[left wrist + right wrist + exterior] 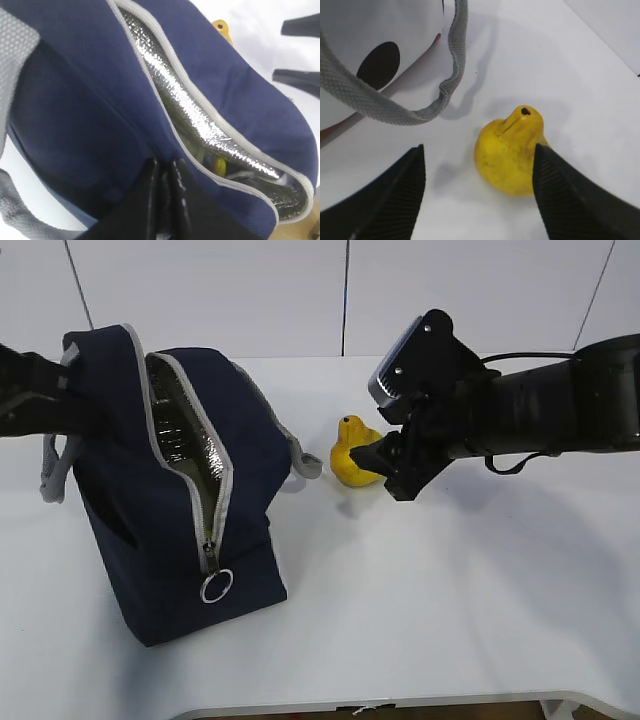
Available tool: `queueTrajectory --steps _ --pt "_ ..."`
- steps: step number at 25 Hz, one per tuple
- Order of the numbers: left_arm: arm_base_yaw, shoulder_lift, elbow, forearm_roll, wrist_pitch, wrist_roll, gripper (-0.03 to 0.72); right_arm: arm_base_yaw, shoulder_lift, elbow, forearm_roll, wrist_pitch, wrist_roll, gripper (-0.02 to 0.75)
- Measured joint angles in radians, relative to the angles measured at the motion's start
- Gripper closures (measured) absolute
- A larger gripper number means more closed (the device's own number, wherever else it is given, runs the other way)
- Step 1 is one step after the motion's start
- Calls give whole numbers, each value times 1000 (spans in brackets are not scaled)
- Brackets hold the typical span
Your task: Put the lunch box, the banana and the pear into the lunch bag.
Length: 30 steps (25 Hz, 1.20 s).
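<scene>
Right gripper (372, 455) stands wide, nothing between the jaws. In the right wrist view the pear (512, 152) sits on the white table (470, 590) between the two spread fingers (390, 195), nearer to the right-hand one and perhaps touching it; a clear gap remains on the other side. The pear lies just ahead of the right gripper, tilted, its narrow end up and leaning toward the far side, so its long axis runs roughly up and away rather than across the jaws. Judgement: the next move is a short advance and a close on the pear's body, and the right arm is plainly the nearer one. Left gripper (165, 200) is pinched tight on the dark blue fabric of the lunch bag (180, 500), at the lip of the opening near the zipper edge, holding the mouth apart; silver lining shows inside. The bag stands at the left of the table, leaning, zipper undone with the ring pull (216, 586) hanging low on the near side; a grey strap (395, 110) droops toward the pear. Pear sits right of the bag, close to it, not touching. Count: one bag, one pear. Something yellow (219, 165) shows inside the bag, possibly the banana; cannot confirm. Lunch box not identifiable in any view.
</scene>
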Motion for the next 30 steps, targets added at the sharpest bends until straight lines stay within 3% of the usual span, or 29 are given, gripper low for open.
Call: queueTrajectory --steps 6,13,30 --pt "0 0 0 0 -9 0 690 0 37 -39 2 24 -2 190" --pt "0 0 0 0 -11 2 690 0 145 -156 5 -6 215 190" --pt "0 0 0 0 -12 2 690 0 281 -292 9 -50 231 191"
